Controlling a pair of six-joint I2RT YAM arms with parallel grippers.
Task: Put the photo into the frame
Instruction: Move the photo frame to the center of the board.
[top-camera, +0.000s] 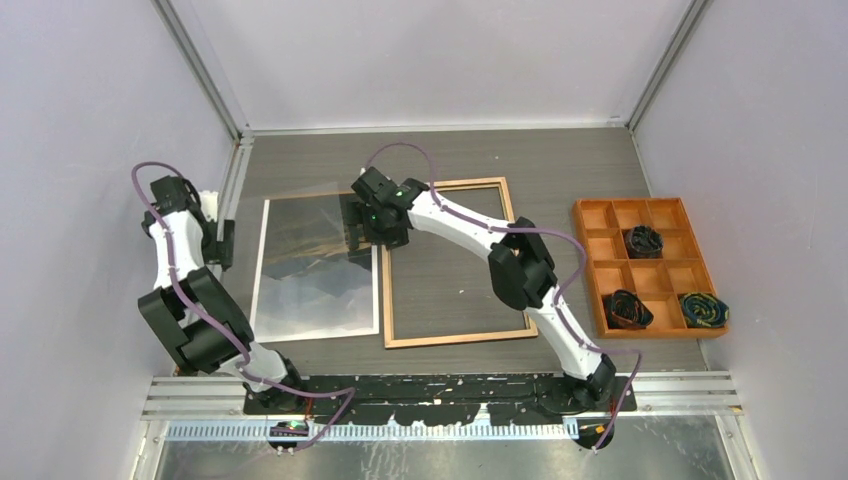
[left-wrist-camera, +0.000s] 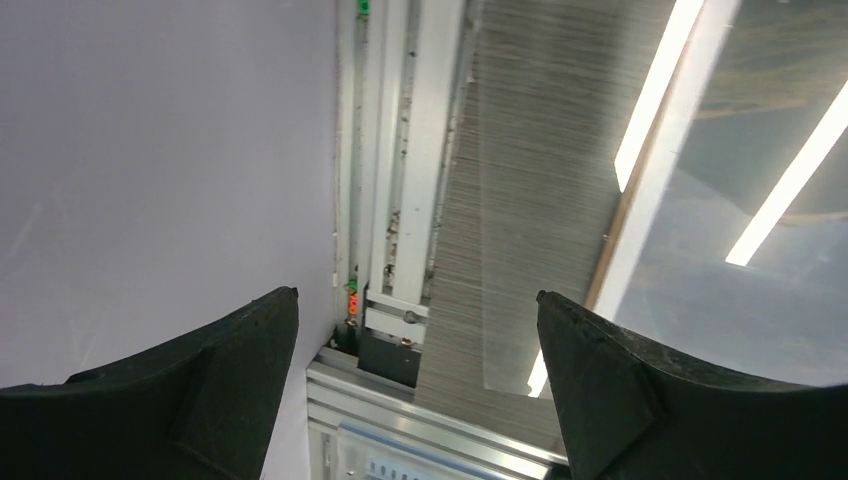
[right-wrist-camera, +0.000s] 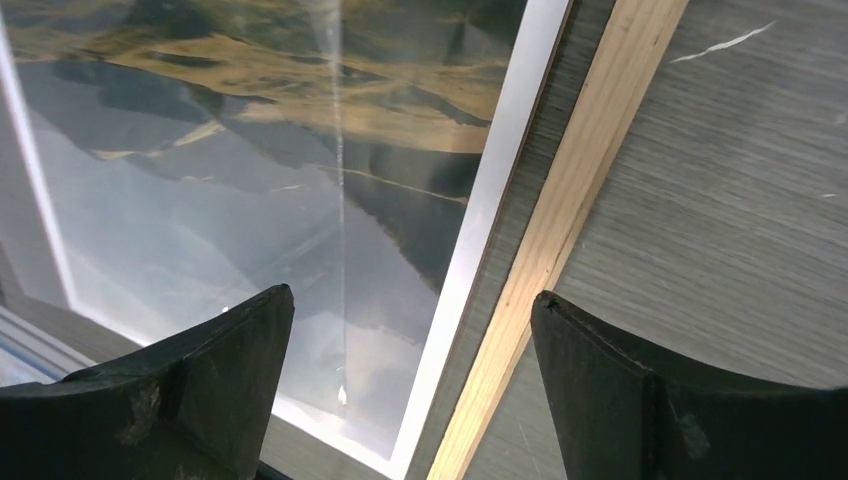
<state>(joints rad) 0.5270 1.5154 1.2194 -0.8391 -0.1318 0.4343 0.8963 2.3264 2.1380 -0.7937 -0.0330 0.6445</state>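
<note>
Photo: the photo (top-camera: 318, 268) is lying picture-side up on the table (top-camera: 560, 170), just to the left of the frame and outside it.
Frame: the frame (top-camera: 455, 338) is lying flat with its light wood side up, and bare table is showing through its opening.
Right gripper: the right gripper (right-wrist-camera: 410, 296) is hovering over the narrow gap between the photo's right edge and the frame's left rail, its jaws spread wide and holding nothing.
Left gripper: the left gripper (left-wrist-camera: 415, 296) is hanging at the table's left edge by the wall, its jaws also wide and empty.
Progress: nothing of the job is showing as done. The photo is not yet gripped, and lifting it, moving it across and seating it in the frame are all remaining.
Writing: no brand, label or lettering is showing clearly enough to read.
</note>
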